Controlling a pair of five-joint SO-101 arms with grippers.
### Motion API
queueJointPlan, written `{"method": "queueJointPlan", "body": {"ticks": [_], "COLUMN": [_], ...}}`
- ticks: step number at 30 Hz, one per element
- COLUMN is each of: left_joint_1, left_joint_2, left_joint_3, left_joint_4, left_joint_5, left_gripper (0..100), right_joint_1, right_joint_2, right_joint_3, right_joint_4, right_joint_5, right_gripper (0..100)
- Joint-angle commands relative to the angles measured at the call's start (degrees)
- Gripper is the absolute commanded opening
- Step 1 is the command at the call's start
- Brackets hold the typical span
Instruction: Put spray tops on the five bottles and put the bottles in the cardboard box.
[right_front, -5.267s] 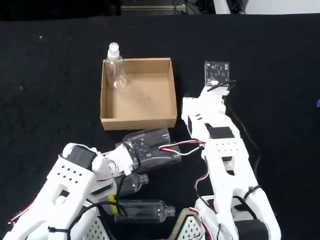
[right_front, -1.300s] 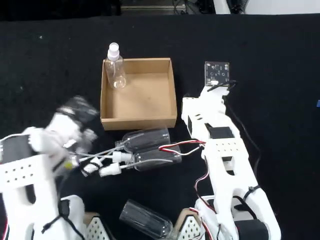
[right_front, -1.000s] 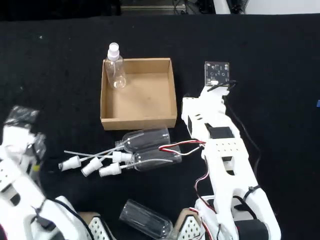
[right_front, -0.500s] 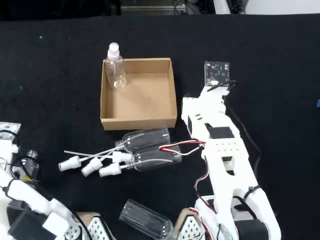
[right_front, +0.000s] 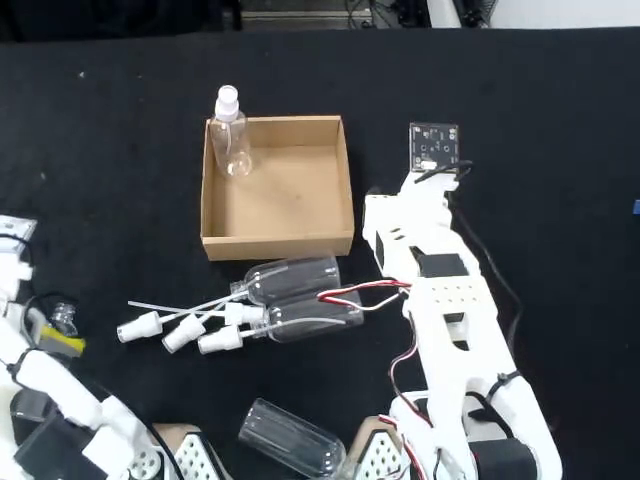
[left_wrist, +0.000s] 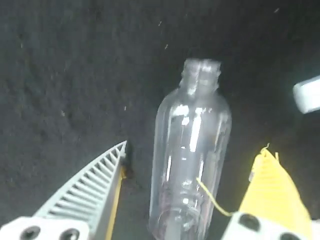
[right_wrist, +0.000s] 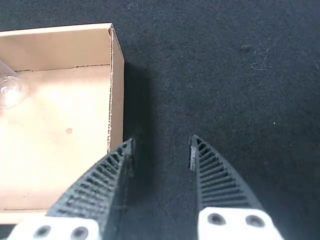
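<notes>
**A:** At the upper middle of the high view, entry one: cardboard box (right_front: 290, 205). Contents?

**B:** One capped bottle (right_front: 232, 140), leaning in the box's upper left corner, with its spray top above the rim. Nothing else is inside. By my count, one of five is finished.

**A:** Below the box?

**B:** Two lying bottles (right_front: 300, 297), touching side by side, just under the lower wall. To their left are four spray tops (right_front: 180, 333) on the black cloth (right_front: 540, 100), most tubes pointing toward the bottle mouths. I cannot tell whether any is seated. At the bottom edge lies a fourth bottle (right_front: 293, 440), neck open. At the left edge is the fifth bottle (right_front: 62, 316), also bare.

**A:** Left wrist view?

**B:** The left gripper (left_wrist: 195, 147) has its fingers open around the fifth bottle's lower body, not gripping it. The neck is uncapped and points away from the camera. A spray top shows at the right edge.

**A:** Right wrist view?

**B:** The right gripper (right_wrist: 161, 144) has its fingers apart and holds nothing. It sits just beside the box's outer wall, over cloth. The capped bottle shows at the left edge.

**A:** Outstanding?

**B:** Likely four tops to fit and four bottles to box.
</notes>
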Motion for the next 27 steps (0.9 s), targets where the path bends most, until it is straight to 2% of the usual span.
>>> {"method": "queueJointPlan", "body": {"ticks": [1,9,16,27], "left_joint_1": [3.47,2.42,0.92,1.01], "left_joint_2": [-0.18,-0.09,2.99,3.78], "left_joint_3": [-3.12,-3.12,3.65,4.7], "left_joint_4": [-0.62,-1.32,-12.75,-11.96], "left_joint_5": [0.26,-4.04,-4.31,-4.22], "left_gripper": [35,35,35,35], "right_joint_1": [0.62,0.62,0.62,0.62], "right_joint_2": [-0.04,-0.04,-0.04,-0.04], "right_joint_3": [-0.4,-0.4,-0.4,-0.4], "right_joint_4": [-1.85,-1.76,-1.67,-1.76], "right_joint_5": [0.0,0.0,0.0,0.0], "right_gripper": [15.9,15.9,15.9,15.9]}}
